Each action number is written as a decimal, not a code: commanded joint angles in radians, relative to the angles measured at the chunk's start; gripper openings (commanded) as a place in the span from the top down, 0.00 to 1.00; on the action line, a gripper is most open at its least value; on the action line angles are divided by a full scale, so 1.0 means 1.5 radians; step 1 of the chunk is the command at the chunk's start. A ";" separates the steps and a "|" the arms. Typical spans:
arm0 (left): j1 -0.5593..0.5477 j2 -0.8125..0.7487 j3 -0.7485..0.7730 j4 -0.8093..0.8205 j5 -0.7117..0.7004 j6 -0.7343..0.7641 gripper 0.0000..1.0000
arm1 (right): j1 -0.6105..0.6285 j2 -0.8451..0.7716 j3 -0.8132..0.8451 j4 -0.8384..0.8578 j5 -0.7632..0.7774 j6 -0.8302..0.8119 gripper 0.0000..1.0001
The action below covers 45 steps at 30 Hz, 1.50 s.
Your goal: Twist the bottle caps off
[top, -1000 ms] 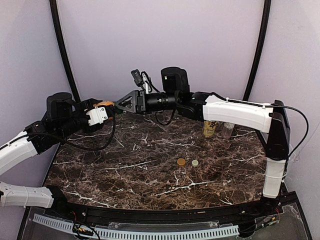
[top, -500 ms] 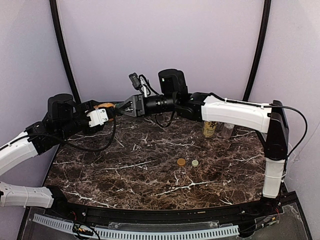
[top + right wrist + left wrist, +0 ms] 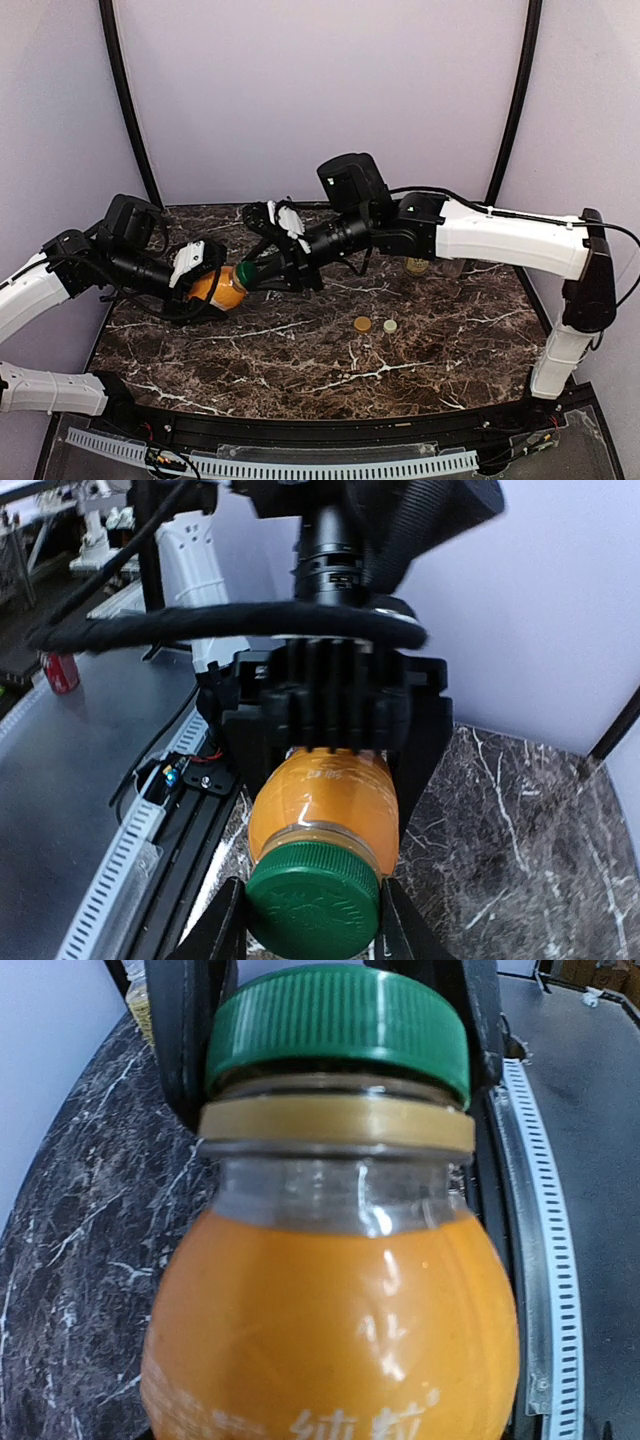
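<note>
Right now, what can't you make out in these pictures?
- Yellow bottle and clear bottle: tops hidden by the right arm, top view.
- Orange bottle: label cut off by the bottom edge, left wrist view.
- Tan cap and pale cap: too small for detail, top view.

Ridged plastic green cap (image 3: 338, 1025) tops the glossy orange bottle (image 3: 330, 1330).
</note>
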 commanded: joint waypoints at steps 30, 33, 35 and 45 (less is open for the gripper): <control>0.007 -0.014 0.009 0.001 0.154 -0.078 0.76 | 0.042 -0.033 -0.023 0.015 0.094 -0.282 0.47; 0.008 -0.016 0.006 0.003 0.153 -0.079 0.76 | 0.042 -0.036 -0.023 0.022 0.103 -0.260 0.31; 0.008 -0.017 0.003 0.005 0.150 -0.080 0.76 | 0.042 -0.041 -0.027 0.030 0.111 -0.244 0.27; 0.013 -0.027 -0.015 0.110 -0.073 -0.071 0.75 | -0.024 -0.045 0.045 0.061 0.123 0.216 0.07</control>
